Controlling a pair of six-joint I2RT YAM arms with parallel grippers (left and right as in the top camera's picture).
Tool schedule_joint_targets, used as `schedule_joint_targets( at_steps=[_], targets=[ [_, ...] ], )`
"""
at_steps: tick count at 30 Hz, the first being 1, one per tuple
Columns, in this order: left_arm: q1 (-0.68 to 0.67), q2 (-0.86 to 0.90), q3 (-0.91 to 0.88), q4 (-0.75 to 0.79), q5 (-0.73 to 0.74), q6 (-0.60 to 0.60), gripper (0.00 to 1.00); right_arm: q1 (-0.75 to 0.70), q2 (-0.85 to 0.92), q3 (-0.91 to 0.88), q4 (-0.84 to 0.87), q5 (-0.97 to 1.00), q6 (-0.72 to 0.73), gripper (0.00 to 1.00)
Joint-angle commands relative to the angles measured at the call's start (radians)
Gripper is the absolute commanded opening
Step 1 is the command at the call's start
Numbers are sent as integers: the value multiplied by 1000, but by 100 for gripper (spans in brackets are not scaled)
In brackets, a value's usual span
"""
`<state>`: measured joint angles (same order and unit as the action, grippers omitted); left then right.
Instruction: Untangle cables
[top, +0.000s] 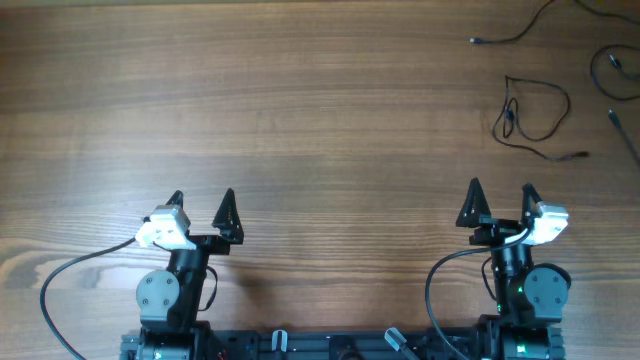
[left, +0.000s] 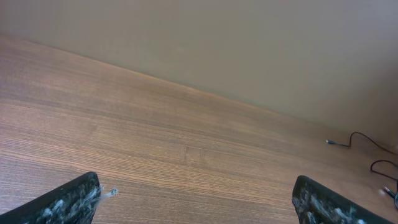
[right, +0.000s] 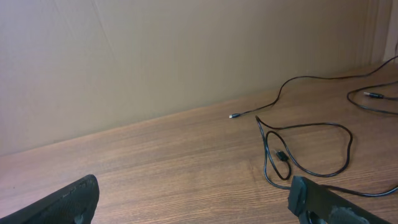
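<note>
Thin black cables lie loose at the table's far right. One looped cable (top: 540, 115) with small plugs lies ahead of my right gripper (top: 499, 203); in the right wrist view the loop (right: 308, 149) sits just beyond the right finger. A second cable (top: 510, 36) runs to the top edge and shows in the right wrist view (right: 273, 102). A third cable (top: 612, 78) curls at the right edge. My right gripper (right: 193, 202) is open and empty. My left gripper (top: 201, 210) is open and empty, far from the cables; its fingers (left: 196, 202) frame bare wood.
The wooden table (top: 300, 110) spans the view. A plain beige wall (left: 249, 43) stands behind its far edge. The arms' own thick black cables (top: 60, 290) loop beside both bases at the near edge.
</note>
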<state>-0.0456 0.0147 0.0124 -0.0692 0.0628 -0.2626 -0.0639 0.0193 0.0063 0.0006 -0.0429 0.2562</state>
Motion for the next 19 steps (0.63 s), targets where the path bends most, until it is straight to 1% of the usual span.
schedule_joint_targets(
  at_steps=[1,19],
  targets=[
    [7,-7,-7,-1,16,24,100,5,-16,-1,5,20,-18,100],
    [7,2,-7,-1,15,24,100,5,-16,-1,5,20,-18,100]
  ],
)
